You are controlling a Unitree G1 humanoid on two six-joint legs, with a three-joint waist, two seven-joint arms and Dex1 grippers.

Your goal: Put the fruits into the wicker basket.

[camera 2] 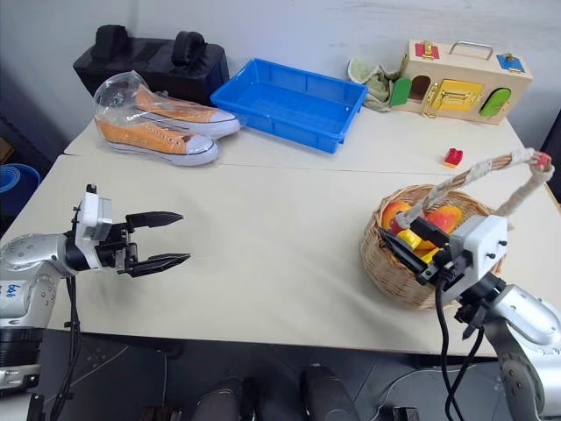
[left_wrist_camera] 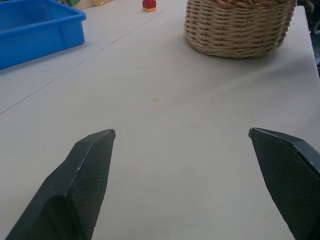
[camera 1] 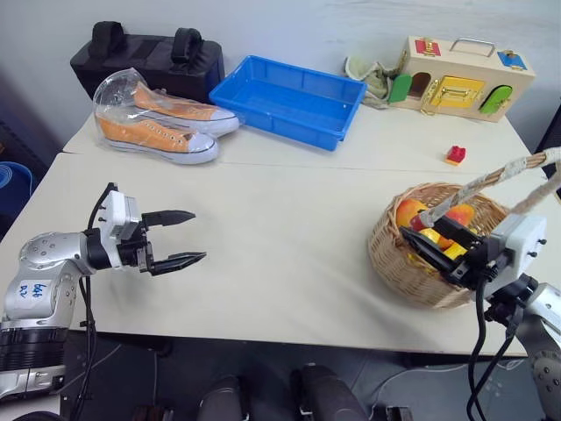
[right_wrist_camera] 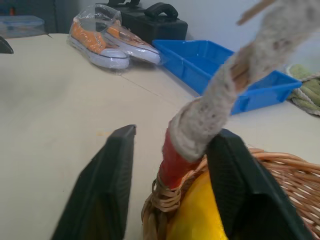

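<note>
From the head view we see the two glossy yellow-red plastic mangoes (camera 1: 410, 211) already inside the round tan wicker basket (camera 1: 399, 263); our right gripper (camera 1: 434, 246) sits at its rim. The right wrist view shows its fingers straddling the cord-wrapped handle (right_wrist_camera: 220, 105), not yet clamped. Our left gripper (camera 1: 175, 238), well apart from the basket, gapes empty. Placing looks done; next we close on the handle and move the basket.

Head stereo high; wrist cameras low.

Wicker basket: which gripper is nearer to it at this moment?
Right. The right gripper is at the wicker basket, its fingers either side of the base of the handle. The left gripper hangs open over bare table, well apart from it.
</note>
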